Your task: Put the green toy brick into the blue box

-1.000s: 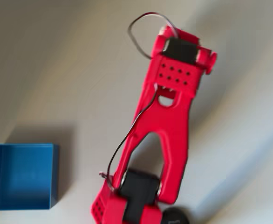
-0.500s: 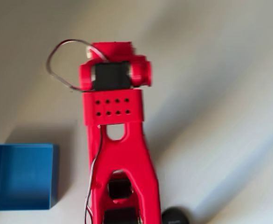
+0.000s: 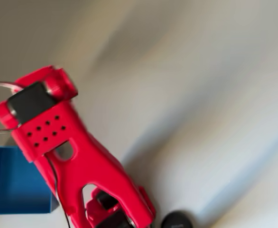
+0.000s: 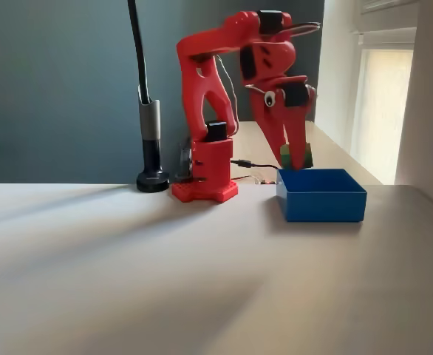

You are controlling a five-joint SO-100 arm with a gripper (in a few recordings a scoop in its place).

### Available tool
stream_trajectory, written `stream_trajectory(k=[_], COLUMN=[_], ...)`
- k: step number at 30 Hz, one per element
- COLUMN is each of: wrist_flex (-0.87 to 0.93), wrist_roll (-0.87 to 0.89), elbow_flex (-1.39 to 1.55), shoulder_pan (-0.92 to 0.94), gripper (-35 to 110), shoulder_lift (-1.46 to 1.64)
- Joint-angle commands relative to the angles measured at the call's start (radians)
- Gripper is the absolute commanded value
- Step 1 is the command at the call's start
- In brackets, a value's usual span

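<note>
In the fixed view the tool (image 4: 295,157) was clamped on the brick (image 4: 296,157), fingers pointing down — the brick hung higher than the box (image 4: 321,196), but not yet over it. A release would probably have dropped it outside.

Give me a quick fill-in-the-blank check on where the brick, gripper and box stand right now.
1. In the fixed view, the gripper holds the green toy brick but is not yet ____ the blue box.
2. The arm's colour is ____.
3. In the fixed view, the blue box sits to the ____ of the arm's base.

Missing words: above; red; right
</note>
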Motion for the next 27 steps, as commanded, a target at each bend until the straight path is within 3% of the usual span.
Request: stream_trajectory(k=[1, 15, 27], wrist_flex=[0.035, 0.061, 0.044], wrist_roll=[0.023, 0.048, 0.101], elbow_flex=[-0.055, -0.014, 0.029], shoulder_pan=[-0.161, -0.502, -0.638], gripper=[0, 0, 0], shoulder_lift=[0.066, 0.063, 0.052])
